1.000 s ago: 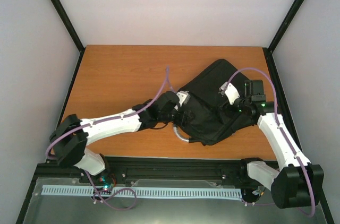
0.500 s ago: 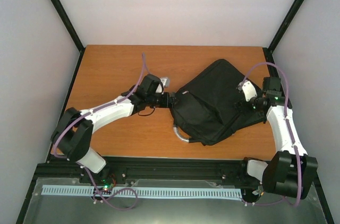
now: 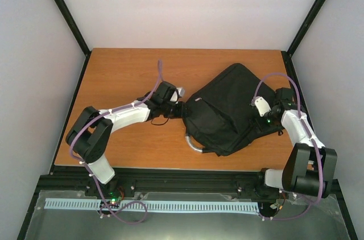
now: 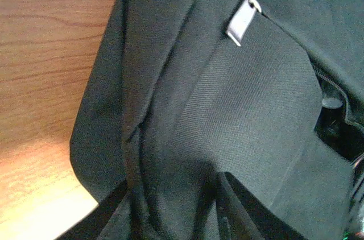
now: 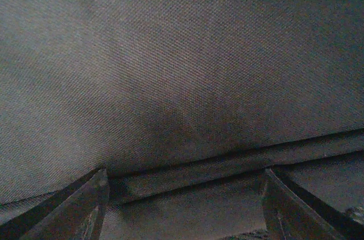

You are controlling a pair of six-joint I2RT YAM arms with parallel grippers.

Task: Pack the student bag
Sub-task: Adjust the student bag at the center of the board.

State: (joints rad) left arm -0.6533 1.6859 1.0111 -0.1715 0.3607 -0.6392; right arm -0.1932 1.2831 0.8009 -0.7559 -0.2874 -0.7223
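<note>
Black student bag on wooden table

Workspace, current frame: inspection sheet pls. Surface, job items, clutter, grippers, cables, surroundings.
Surface: wooden table, bare wood around the bag.
Job's things: student bag, black, lying flat and diagonal, right of centre; curved grey handle at its near-left corner; grey zip pull on the front.
Clutter: nothing seen.
Grippers: left gripper at the bag's left edge, fingers astride a fabric fold, grip unclear; right gripper open, fingers wide, close against the bag's right side.
Cables: purple cables loop above each wrist, clear of the bag.
Surroundings: white walls, black frame posts.
</note>
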